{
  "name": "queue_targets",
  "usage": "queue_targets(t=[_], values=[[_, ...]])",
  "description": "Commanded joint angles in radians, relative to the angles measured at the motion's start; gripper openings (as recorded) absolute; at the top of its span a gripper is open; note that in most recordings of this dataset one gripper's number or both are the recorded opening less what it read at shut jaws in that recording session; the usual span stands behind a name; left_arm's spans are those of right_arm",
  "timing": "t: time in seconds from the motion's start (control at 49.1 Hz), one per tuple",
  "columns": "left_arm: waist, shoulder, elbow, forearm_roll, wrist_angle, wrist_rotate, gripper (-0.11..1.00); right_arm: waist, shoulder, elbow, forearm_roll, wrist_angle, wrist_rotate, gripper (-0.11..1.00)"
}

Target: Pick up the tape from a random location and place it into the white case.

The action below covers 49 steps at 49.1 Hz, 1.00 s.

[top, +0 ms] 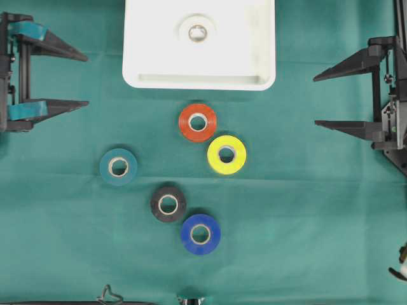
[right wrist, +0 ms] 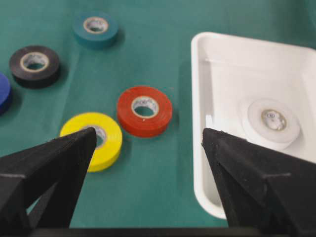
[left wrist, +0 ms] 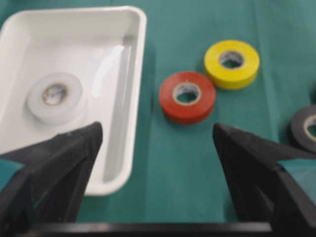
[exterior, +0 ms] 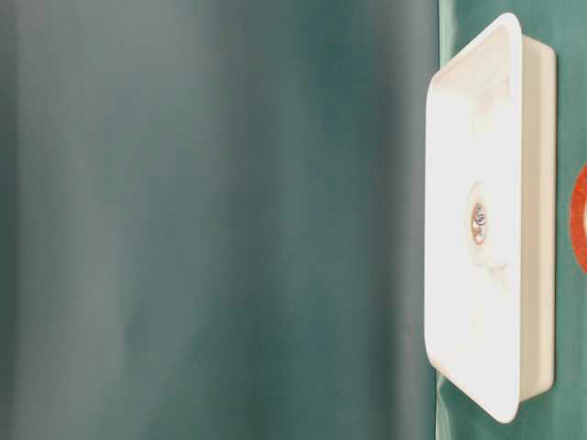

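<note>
- Green cloth (top: 305,210) covers the whole table, smooth and matte, with faint creases; it should keep a roll from sliding.
- Left gripper (top: 48,70) and right gripper (top: 353,95) both hang released and empty at opposite edges, jaws spread wide.
- White case (top: 254,38) lies between the two claws, towards the far edge, with one white tape roll (top: 197,30) already lying flat inside.
- Five loose rolls lie flat on the cloth: red tape (top: 198,122) midway between the two claws and nearest the case, yellow tape (top: 226,154) touching it, teal tape (top: 118,166), black tape (top: 168,203) and blue tape (top: 200,234) farther off.
- Each roll looks light and stiff with a slick outer band; pinching across the outer wall, or rim to core hole, seems safest.
</note>
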Motion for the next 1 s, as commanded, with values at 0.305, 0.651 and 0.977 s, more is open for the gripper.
queue_targets(t=[0.305,0.651,0.977], values=[[-0.014,-0.034,0.106,-0.011,-0.101,-0.011,0.98,0.000,0.006,0.072,0.021,-0.127,0.009,0.91],[-0.014,-0.034,0.107,-0.011,-0.106,-0.028,0.97,0.000,0.020,0.074,0.023,-0.130,0.009,0.91],[-0.014,-0.035,0.107,-0.011,-0.104,-0.028,0.97,0.000,0.021,0.069,0.023,-0.140,0.028,0.91]])
